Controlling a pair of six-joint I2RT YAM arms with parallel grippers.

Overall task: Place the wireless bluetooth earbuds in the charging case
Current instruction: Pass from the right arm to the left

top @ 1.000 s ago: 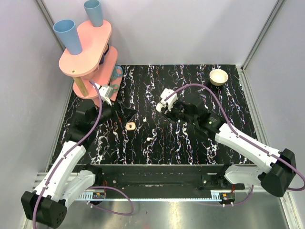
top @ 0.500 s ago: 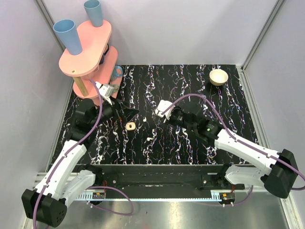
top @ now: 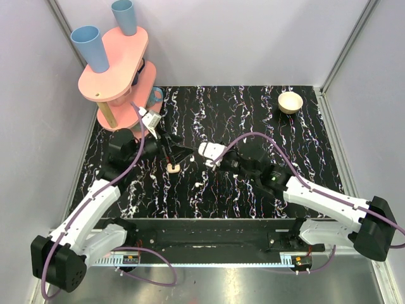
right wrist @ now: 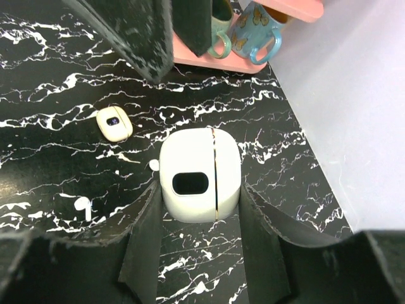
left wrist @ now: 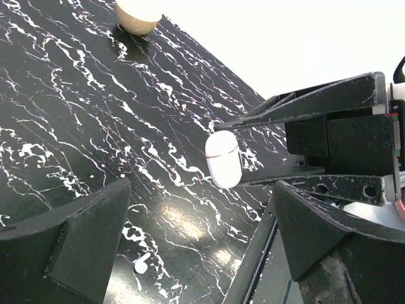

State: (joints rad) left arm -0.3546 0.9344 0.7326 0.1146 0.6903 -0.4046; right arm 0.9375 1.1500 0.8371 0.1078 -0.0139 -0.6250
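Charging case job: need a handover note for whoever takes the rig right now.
Left gripper: open, empty, above the table.
Right gripper: shut on the charging case; its lid looks closed.
Earbuds: both loose on the table, one earbud beside the case, the other earbud nearer the arms.
Done: case in hand.
Left: open the case, pick up and seat both earbuds.

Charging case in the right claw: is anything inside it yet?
The charging case, held in the right claw, is closed, so its inside is hidden. One earbud and a second earbud lie outside on the table.
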